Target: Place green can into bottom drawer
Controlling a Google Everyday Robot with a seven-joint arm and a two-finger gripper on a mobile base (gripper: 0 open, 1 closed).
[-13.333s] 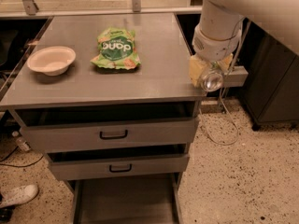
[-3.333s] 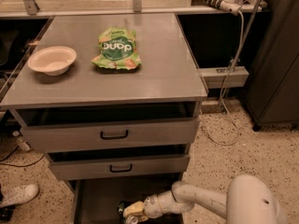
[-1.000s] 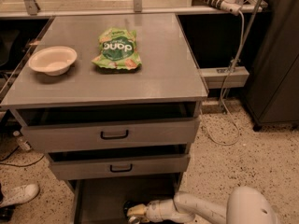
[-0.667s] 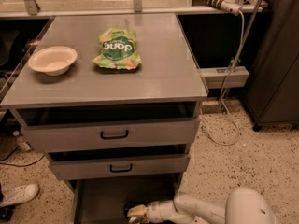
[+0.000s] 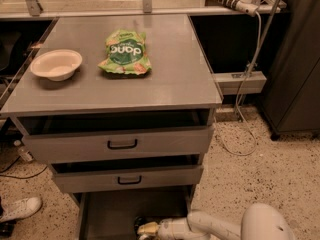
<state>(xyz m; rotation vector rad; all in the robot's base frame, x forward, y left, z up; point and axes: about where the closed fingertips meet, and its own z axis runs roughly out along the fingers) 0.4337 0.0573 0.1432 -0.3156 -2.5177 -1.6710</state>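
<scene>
The bottom drawer [image 5: 120,206] is pulled out at the foot of the grey cabinet, and its flat grey floor shows. My gripper [image 5: 147,229] is low inside the drawer near its front. The white arm reaches in from the lower right. The green can shows only as a small dark rounded shape [image 5: 138,221] right at the gripper's tip, close to the drawer floor. I cannot tell whether the can is held or resting free.
Two grey drawers with black handles, upper [image 5: 122,144] and lower [image 5: 129,179], stand slightly open above. On the tabletop are a white bowl [image 5: 56,64] and a flat green snack bag [image 5: 125,52]. A cable [image 5: 245,104] hangs at the right. A white shoe [image 5: 20,207] lies on the floor at the left.
Much earlier the arm held the can beside the tabletop's right edge, and it has since come down into the bottom drawer. Over the last second it has barely moved.
</scene>
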